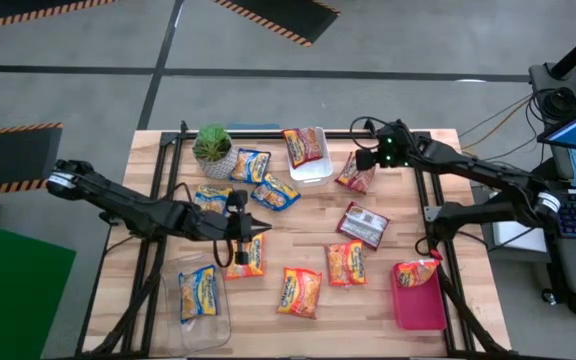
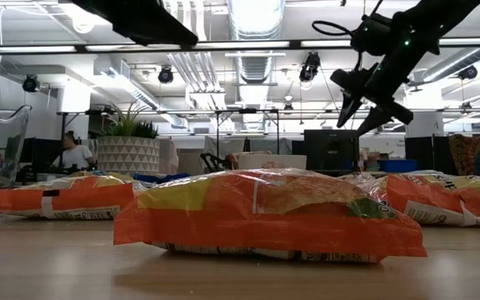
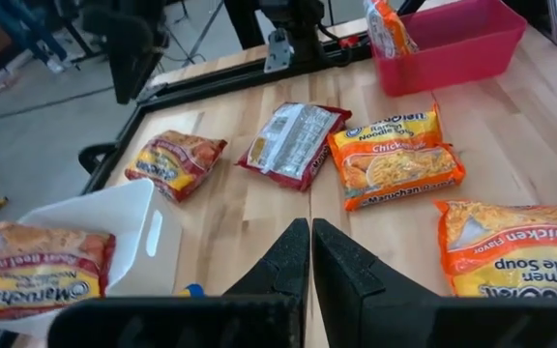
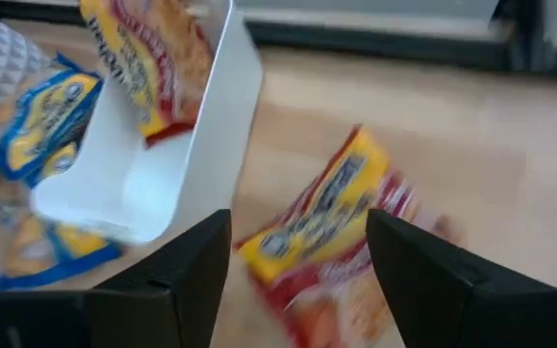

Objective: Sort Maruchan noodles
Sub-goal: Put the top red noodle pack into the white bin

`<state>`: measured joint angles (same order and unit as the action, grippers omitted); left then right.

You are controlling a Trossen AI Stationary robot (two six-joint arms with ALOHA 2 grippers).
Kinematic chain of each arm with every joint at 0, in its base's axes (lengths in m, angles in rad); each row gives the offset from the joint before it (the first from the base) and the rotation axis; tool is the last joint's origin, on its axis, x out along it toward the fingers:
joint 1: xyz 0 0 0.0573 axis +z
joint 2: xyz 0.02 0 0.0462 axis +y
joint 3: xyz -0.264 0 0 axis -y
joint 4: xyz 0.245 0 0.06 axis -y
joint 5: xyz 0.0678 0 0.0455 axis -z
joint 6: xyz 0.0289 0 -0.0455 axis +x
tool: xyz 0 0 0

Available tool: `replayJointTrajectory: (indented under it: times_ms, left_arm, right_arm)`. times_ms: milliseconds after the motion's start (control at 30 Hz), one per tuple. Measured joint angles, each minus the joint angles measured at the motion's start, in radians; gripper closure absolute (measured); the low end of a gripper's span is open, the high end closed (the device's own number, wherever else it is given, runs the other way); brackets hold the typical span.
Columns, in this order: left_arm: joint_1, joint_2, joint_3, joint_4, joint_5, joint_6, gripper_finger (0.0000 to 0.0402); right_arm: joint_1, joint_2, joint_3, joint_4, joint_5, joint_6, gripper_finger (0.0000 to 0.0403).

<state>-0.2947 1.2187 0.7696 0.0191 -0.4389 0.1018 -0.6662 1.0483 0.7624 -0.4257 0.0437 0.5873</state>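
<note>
A pale wooden table (image 1: 298, 255) carries loose Maruchan noodles (image 1: 347, 263): orange packets near the middle and front, blue-and-yellow ones by a small potted plant (image 1: 213, 148) at the back, and a red packet (image 1: 356, 173) beside a white bin (image 1: 317, 165). A red bin (image 1: 420, 303) and a clear bin (image 1: 205, 325), each with a packet in it, sit at the front corners.

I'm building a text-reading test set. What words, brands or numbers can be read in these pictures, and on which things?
"Ramen Noodle Soup", "Chicken", "Maruchan": orange packet, left wrist view.
"Chicken Flavor", "Noodle Soup": upside down, orange packet at the edge.
"Maruchan", partly "Beef Flavor": red packet in the white bin.
Print on the maroon packet's back and on all other packets: too small or blurred.
</note>
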Motion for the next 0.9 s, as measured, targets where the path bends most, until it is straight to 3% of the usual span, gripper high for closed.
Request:
replayJointTrajectory:
  times_ms: [100, 200, 400, 567, 733, 900]
  left_arm:
    - [0.0, -0.017, 0.0, 0.004, 0.0, 0.056, 0.0402]
    - [0.006, -0.035, 0.0, 0.005, 0.0, 0.149, 0.0402]
    - [0.072, -0.081, 0.0, 0.005, -0.055, 0.258, 0.0402]
    - [0.1, -0.112, 0.0, 0.036, -0.037, 0.159, 0.0402]
    - [0.049, -0.123, 0.0, 0.06, 0.07, 0.025, 0.0402]
    - [-0.019, -0.119, 0.0, 0.076, 0.075, 0.03, 0.0402]
  right_arm:
    - [-0.008, 0.008, 0.0, -0.003, -0.019, -0.099, 0.0172]
    - [-0.061, 0.027, 0.02, -0.024, -0.106, -0.18, 0.0172]
    - [-0.277, 0.131, 0.082, -0.025, -0.502, -0.321, 0.0172]
    - [-0.39, 0.257, 0.09, -0.079, -0.695, -0.479, 0.0172]
    - [-0.426, 0.344, 0.093, -0.151, -0.699, -0.572, 0.0172]
    - [-0.422, 0.388, 0.094, -0.118, -0.699, -0.61, 0.0172]
